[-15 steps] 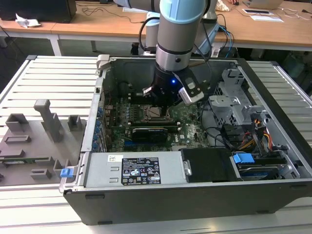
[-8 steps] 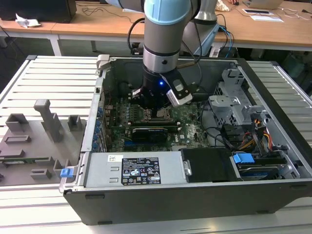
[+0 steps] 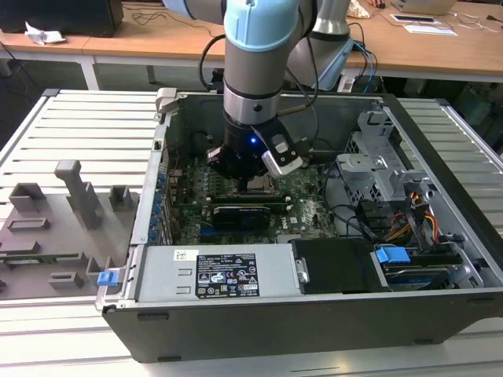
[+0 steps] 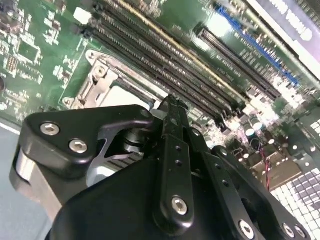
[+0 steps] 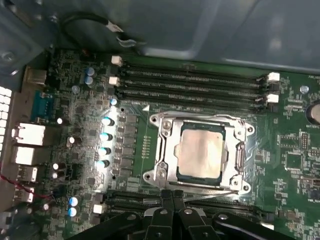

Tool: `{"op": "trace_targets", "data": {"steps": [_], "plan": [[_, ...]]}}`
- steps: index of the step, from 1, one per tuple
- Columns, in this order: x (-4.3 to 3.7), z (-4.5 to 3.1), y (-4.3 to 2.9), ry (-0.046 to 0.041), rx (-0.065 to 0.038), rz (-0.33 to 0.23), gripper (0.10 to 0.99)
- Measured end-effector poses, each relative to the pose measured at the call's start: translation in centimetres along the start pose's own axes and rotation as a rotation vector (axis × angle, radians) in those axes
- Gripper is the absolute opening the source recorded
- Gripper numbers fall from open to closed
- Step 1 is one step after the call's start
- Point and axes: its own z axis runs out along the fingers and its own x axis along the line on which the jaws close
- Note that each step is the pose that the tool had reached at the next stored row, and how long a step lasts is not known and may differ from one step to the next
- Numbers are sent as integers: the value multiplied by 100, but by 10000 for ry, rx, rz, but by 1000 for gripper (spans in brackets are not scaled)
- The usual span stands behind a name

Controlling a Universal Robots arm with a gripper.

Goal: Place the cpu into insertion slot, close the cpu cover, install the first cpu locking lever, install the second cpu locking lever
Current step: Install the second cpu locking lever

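Where cover [image 5: 165, 150] lies flat | pale silver cpu [image 5: 201, 152] seated | tool [image 5: 172, 196] fingers together, holding nothing

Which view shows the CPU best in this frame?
The first wrist view: the pale silver square cpu sits fully visible inside its metal frame. The second wrist view shows a corner behind the pincer; the exterior view shows a glimpse.

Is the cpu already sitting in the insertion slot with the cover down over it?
Yes, in the first wrist view the cpu lies flat in the insertion slot, with the metal cover framing it.
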Motion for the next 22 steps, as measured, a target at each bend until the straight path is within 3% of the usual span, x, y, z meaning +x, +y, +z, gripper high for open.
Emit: {"op": "trace_targets", "data": {"steps": [1, 6, 13, 16, 19, 22], "plan": [[19, -2, -17, -9, -93, 0, 106], [106, 2, -71, -4, -179, -115, 106], [121, 103, -83, -14, -456, -267, 106], [128, 127, -86, -21, -519, -272, 106], [154, 143, -108, -40, -669, -271, 106], [157, 164, -112, -45, -712, -270, 106]]}}
